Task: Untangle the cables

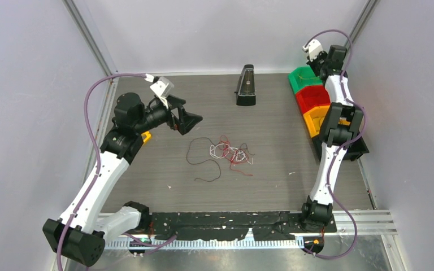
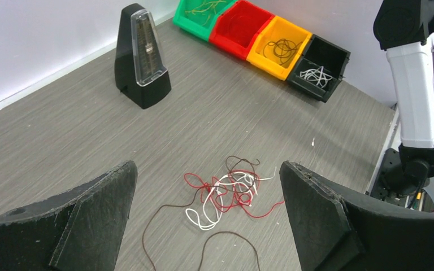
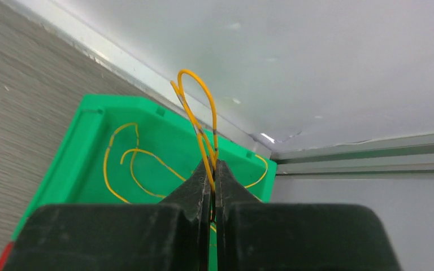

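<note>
The black left gripper (image 1: 187, 121), spread wide, hangs left of the tangle of thin red, white and brown wires (image 1: 229, 152) at mid-frame. The right gripper (image 3: 213, 169) clamps a looped yellow wire (image 3: 200, 107) over the green plastic bin (image 3: 85, 158), upper right.

- No words, numbers, brands or signs can be read in any of the views.
- The black metronome (image 2: 142, 56) on the worktop has a clear front, but any marks behind it are too small to read.
</note>
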{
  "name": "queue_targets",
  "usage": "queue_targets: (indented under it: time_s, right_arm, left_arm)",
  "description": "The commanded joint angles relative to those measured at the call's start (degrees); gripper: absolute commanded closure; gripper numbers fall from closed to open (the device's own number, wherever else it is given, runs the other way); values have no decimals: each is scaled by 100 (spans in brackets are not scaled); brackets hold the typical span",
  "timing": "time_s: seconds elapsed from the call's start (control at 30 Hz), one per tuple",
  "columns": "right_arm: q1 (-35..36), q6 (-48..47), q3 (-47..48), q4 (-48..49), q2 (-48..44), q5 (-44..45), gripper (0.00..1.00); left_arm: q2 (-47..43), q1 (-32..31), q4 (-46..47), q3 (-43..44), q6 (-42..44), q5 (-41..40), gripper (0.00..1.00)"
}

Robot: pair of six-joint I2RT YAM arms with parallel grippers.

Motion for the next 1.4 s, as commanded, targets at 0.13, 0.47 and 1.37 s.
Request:
queue_targets:
  time_s: [0.13, 0.47, 1.37]
  right_arm:
    - [74, -957, 282, -270, 278, 382, 87]
    - [134, -117, -197, -793, -1013, 38, 18]
    - [3901, 2463, -5116, -2415, -4290, -1114, 13]
  left_arm:
    - [-16, 99, -428, 133, 464, -186, 1]
    - [-146, 139, -557, 141, 445, -303, 0]
    - [3025, 89, -999, 6, -371, -563, 46]
